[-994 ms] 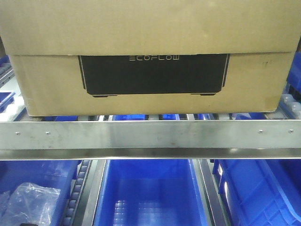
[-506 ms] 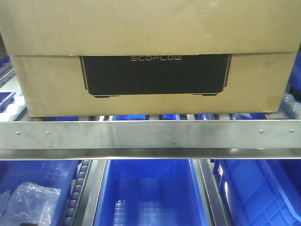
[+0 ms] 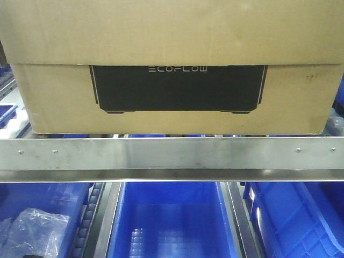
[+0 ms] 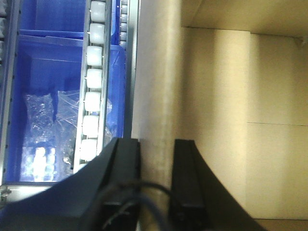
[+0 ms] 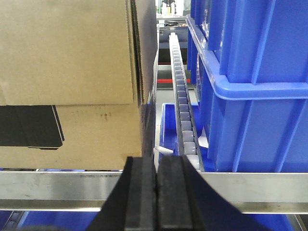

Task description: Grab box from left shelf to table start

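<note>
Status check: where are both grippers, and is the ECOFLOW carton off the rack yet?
Left gripper straddles carton wall. Right gripper shut, empty, beside carton's corner. Carton on shelf. Blue bin crowds right side.

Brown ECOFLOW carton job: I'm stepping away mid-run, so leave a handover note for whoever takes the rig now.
Left gripper: fingers straddle a wall of the large brown cardboard carton, seemingly clamped on it.
Right gripper: shut, empty, beside the carton's right front corner.
Carton sits on the silver metal roller shelf, behind its front rail.
Done: left grasp only.
Left: pull carton off, carry to table, which is out of view.
</note>
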`<state>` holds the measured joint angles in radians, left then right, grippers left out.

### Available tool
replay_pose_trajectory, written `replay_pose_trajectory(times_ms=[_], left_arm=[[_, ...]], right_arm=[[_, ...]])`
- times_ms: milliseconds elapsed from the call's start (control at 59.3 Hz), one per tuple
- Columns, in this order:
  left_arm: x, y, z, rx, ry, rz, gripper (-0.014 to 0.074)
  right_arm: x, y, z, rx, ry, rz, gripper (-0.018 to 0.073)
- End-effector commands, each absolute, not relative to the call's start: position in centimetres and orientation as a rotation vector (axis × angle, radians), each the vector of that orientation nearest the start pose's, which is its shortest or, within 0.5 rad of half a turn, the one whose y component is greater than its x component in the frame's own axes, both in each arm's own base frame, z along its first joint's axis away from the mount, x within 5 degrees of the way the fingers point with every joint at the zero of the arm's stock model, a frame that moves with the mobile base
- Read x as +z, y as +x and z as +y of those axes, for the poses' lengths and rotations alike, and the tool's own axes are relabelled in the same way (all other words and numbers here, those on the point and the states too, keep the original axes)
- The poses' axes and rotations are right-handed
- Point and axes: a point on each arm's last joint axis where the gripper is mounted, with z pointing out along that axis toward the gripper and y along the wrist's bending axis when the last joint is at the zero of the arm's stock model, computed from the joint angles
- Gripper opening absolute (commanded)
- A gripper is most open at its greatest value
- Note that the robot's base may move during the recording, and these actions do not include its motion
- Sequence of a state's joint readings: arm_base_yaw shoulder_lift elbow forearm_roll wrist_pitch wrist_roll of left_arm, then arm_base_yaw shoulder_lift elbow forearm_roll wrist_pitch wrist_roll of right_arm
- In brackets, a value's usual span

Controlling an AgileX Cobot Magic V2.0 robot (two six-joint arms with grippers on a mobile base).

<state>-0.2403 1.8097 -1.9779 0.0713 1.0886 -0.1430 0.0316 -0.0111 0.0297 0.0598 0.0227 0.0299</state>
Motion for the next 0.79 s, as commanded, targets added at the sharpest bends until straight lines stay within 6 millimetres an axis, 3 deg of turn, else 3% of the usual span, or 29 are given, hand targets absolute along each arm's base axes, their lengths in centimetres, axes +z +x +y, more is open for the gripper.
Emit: replay_pose_trajectory(times_ms=[0,67,303,775], left_arm=[[43.71,37.70,-9.12,-0.198,0.046,2.304,-0.0085],[43.30,37.75,-8.89,-0.202,-0.058,2.337,-0.0085],[42.88,37.95,-8.83,-0.201,-0.112,2.357,-0.0085],[42.79,37.87,-8.79,-0.196,-0.116,2.370,-0.0085]], right_arm=[[21.06,5.56,0.13,0.084,0.036,1.431,0.0055],[21.06,5.56,0.13,0.084,0.036,1.431,0.0055],[21.06,5.56,0.13,0.084,0.036,1.431,0.0055],[21.35,5.52,0.11,0.088,0.040,1.398,0.0055]])
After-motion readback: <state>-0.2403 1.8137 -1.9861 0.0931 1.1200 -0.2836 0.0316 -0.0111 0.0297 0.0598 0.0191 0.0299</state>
